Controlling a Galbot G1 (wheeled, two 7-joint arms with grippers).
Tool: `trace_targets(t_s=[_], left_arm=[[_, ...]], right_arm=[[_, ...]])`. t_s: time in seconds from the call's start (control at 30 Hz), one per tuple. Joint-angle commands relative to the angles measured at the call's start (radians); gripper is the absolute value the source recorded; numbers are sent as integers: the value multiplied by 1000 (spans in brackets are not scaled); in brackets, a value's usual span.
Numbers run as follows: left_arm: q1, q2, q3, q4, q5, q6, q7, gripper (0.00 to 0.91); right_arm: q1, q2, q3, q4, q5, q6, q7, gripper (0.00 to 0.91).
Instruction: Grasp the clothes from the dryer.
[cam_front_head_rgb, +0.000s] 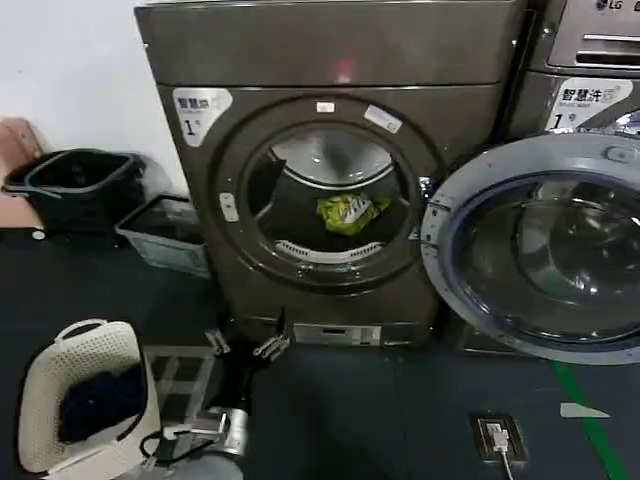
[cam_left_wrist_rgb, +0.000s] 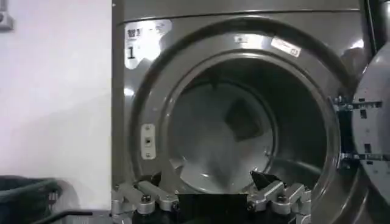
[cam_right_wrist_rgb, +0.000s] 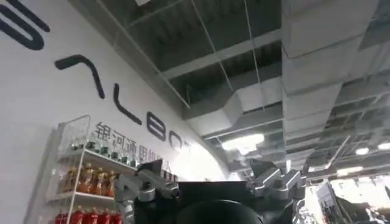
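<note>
The dryer (cam_front_head_rgb: 330, 60) stands in the middle of the head view, its round porthole open and its door (cam_front_head_rgb: 540, 250) swung out to the right. The clothes (cam_front_head_rgb: 348, 212), a bunched yellow-green piece, lie on the drum floor toward the right of the opening. My left gripper (cam_front_head_rgb: 244, 343) hangs low in front of the machine, below the porthole's lower left rim, well short of the clothes. It is open and holds nothing. In the left wrist view this gripper (cam_left_wrist_rgb: 208, 180) faces the drum's grey interior. My right gripper (cam_right_wrist_rgb: 207, 170) is open, empty and pointed up at a ceiling.
A white basket (cam_front_head_rgb: 40, 380) holding a dark navy bundle stands on the floor at the lower left. A grey crate (cam_front_head_rgb: 165, 235) and a black bin (cam_front_head_rgb: 80, 185) sit left of the dryer. A lighter grey LG machine (cam_front_head_rgb: 590, 60) stands on the right.
</note>
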Motion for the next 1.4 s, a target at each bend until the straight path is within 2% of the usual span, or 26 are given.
trace_targets(t_s=[0.03, 0.27, 0.47, 0.77, 0.97, 1.4], left_arm=[[3, -11, 6, 3, 6, -2, 0, 907], [4, -15, 5, 4, 10, -2, 1, 907], [2, -18, -1, 3, 12, -5, 1, 907], [-7, -26, 5, 12, 12, -4, 4, 907], [-15, -25, 1, 13, 9, -3, 4, 907], [-12, -24, 1, 11, 9, -3, 4, 907]], right_arm=[[-1, -2, -1, 5, 2, -1, -1, 907], [4, -4, -10, 4, 3, 4, 0, 907], [8, -14, -7, -1, 27, 60, 0, 907], [8, -12, 0, -3, 59, 53, 4, 907], [12, -13, 6, -5, 60, 38, -10, 907], [4, -16, 12, -3, 65, 28, -3, 907]])
